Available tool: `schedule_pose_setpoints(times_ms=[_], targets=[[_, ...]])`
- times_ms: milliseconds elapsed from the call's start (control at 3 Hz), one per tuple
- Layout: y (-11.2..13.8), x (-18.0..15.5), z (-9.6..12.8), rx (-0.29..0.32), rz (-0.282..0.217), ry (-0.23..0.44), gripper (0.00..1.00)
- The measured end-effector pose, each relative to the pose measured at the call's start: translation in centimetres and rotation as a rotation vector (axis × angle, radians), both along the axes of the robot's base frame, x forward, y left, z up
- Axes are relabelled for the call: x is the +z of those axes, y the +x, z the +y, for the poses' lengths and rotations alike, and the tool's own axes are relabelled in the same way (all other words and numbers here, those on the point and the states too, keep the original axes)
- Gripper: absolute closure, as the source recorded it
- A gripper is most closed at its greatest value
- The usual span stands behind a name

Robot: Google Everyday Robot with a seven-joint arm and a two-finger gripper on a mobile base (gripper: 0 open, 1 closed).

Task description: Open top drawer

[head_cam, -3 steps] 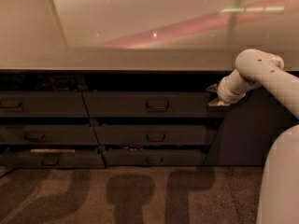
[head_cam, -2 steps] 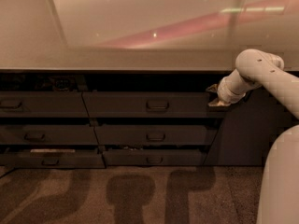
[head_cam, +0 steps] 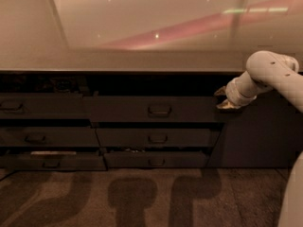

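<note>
I have the white arm's claw (head_cam: 221,99) at the right end of the wide dark grey-brown top drawer (head_cam: 123,109), just under the front edge of the pale glossy surface (head_cam: 142,60). I cannot tell how wide the claw stands. The small dark loop handle (head_cam: 159,110) sits mid-front.

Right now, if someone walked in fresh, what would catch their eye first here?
The white robot arm on the right stands out against the dark cabinet, with its pincer at the right end of the top drawer. Above the drawers, a pink streak of light slants across the pale surface. The top drawer's small loop handle sits at the centre of its front.
</note>
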State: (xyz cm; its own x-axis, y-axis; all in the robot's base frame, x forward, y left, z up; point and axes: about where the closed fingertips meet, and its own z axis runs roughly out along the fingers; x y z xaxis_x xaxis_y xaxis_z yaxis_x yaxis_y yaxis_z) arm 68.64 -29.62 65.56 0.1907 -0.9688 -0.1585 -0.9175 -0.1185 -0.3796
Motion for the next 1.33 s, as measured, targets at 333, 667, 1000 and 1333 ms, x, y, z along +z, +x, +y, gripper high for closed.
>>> schedule_pose_setpoints(times_ms=[333, 667, 1000, 1333], targets=[[-0.2, 0.2, 0.1, 0.001, 0.0, 0.0, 1.0], [-0.2, 0.5, 0.1, 0.001, 0.0, 0.0, 1.0], [-0.9, 0.9, -0.2, 0.014, -0.018, -0.014, 1.0], [-1.5, 2.2, -0.9, 0.024, -0.058, -0.037, 1.0]])
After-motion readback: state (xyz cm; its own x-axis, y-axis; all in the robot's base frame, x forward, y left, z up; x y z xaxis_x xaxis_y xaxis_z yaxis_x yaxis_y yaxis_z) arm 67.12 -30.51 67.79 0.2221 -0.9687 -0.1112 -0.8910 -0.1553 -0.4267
